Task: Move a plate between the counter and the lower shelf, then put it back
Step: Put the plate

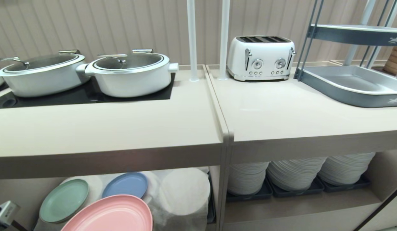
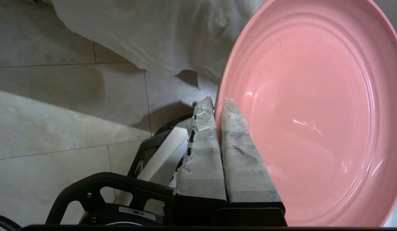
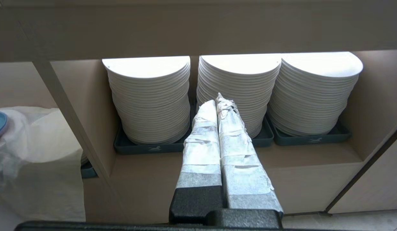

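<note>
Item: pink plate [image 2: 314, 106], clamped by its rim between the taped fingers of the left gripper [image 2: 217, 104], carried in front of the lower shelf [image 1: 182, 195] and below the counter [image 1: 105, 128] edge (mint-green plate [image 1: 63, 200] and blue plate [image 1: 125, 185] lay on the shelf's white cloth). Right gripper [image 3: 217, 99]: fingers pressed together, empty, facing the stacked white plates [image 3: 150, 96].

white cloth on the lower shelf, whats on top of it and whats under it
On the white cloth lie a mint-green plate and a blue plate. Round mounds show beneath; what they are is covered.
</note>
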Controlling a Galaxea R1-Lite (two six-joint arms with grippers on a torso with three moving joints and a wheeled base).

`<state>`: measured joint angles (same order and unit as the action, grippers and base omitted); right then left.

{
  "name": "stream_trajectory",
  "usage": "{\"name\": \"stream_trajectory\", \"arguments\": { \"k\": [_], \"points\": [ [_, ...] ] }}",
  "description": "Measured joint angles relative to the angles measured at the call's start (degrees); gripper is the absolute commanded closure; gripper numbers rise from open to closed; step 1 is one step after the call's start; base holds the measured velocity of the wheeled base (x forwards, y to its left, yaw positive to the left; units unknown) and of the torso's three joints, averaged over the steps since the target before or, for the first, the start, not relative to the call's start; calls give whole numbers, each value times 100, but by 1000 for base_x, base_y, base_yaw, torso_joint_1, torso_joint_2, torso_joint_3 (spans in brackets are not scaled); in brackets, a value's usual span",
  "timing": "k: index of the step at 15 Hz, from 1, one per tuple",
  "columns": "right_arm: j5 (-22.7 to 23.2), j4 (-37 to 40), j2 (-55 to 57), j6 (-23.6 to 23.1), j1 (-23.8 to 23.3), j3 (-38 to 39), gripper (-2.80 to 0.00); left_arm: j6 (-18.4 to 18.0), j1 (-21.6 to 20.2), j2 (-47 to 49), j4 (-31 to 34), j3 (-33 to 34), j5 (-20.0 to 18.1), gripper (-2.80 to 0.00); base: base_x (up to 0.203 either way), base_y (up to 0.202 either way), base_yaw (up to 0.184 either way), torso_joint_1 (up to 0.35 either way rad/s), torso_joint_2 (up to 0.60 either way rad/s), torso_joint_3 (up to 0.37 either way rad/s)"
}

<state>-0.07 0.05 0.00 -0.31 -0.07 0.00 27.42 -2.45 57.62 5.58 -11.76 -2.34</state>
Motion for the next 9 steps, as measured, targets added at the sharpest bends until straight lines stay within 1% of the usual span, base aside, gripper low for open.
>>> {"name": "stream_trajectory", "arguments": {
  "k": [9],
  "points": [
    [-2,-5,0,0,0,0,0,11,-18,1,1,-9,8,0,0,0,0,269,-574,-303]
  ]
}}
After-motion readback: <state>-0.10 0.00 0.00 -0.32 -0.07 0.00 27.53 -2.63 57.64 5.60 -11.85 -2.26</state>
